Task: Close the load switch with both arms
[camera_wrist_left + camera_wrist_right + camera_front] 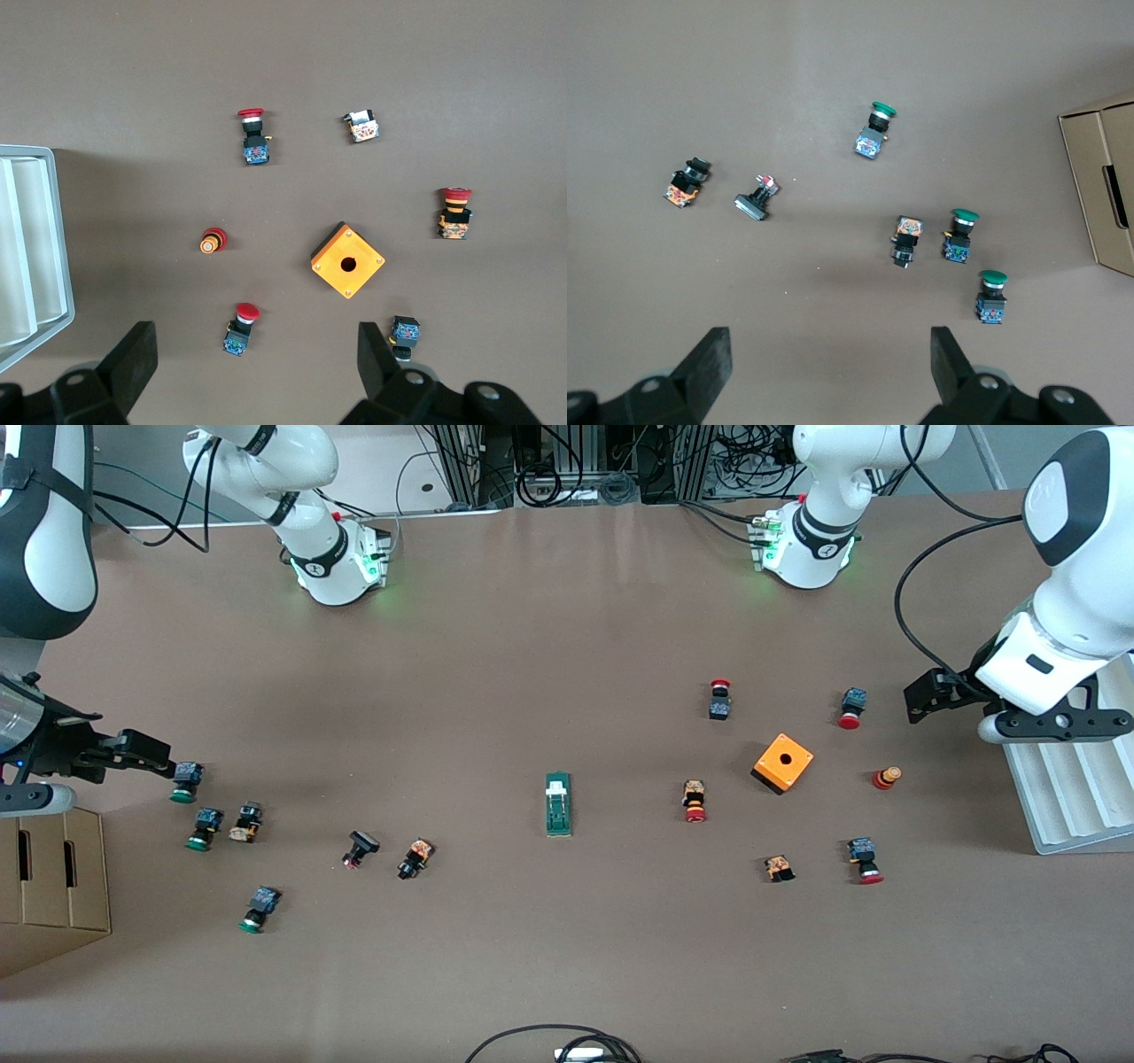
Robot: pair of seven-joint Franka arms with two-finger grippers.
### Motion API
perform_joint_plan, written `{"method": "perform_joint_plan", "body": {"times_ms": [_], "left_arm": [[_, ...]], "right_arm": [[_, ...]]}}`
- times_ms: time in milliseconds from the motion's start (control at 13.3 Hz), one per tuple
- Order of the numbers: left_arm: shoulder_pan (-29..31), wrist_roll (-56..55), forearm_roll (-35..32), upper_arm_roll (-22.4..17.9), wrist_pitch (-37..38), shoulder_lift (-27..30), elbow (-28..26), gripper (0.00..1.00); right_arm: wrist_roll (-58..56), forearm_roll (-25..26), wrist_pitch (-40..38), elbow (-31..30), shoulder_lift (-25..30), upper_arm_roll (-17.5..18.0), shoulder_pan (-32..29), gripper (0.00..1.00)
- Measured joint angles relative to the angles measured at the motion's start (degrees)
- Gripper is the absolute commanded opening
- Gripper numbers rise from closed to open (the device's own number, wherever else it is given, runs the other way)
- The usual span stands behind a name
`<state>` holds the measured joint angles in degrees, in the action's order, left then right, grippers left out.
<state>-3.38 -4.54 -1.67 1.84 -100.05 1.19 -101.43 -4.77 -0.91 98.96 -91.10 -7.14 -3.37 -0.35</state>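
The brown table [567, 646] was seen with the narrow green load switch [558, 803] lying mid-table, untouched. The left gripper [257, 376] was held wide open, empty, over red-capped push-buttons [240, 328]; the right gripper [830, 376] likewise over green-capped push-buttons [991, 297].

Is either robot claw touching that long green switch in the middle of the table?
Apart. The front view shows the load switch alone mid-table, with the left gripper and right gripper open at opposite ends.

You see the cardboard box [53, 877] and white tray [1072, 797] only partly; the picture edges cut them.
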Motion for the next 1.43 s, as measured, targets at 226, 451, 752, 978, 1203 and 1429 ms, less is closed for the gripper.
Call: {"method": "perform_joint_plan", "body": {"times_ms": [226,451,752,978,1203,1429], "left_arm": [[0.00,0.00,0.00,0.02,0.00,0.00,0.00,1.00],[0.00,0.00,0.00,0.02,0.00,0.00,0.00,1.00],[0.00,-0.01,0.00,0.02,0.00,0.00,0.00,0.99],[0.00,-0.59,0.02,0.02,0.00,-0.71,0.02,1.00],[-0.03,-0.67,0.03,0.10,0.08,-2.69,0.45,1.00],[-0.37,-0.79,0.02,0.30,0.59,-3.48,1.28,1.00]], "right_arm": [[0.00,0.00,0.68,0.00,-0.04,-0.07,-0.01,1.00],[0.00,0.00,0.78,0.00,-0.05,-0.11,-0.02,1.00],[0.00,0.00,1.05,0.00,-0.70,-0.11,-0.01,1.00],[0.00,0.00,1.82,-0.01,-1.92,-0.02,0.00,1.00],[-0.05,0.00,1.90,-0.02,-3.04,0.25,0.06,1.00],[-0.07,0.00,2.61,-0.02,-4.63,0.45,0.10,1.00]]}}
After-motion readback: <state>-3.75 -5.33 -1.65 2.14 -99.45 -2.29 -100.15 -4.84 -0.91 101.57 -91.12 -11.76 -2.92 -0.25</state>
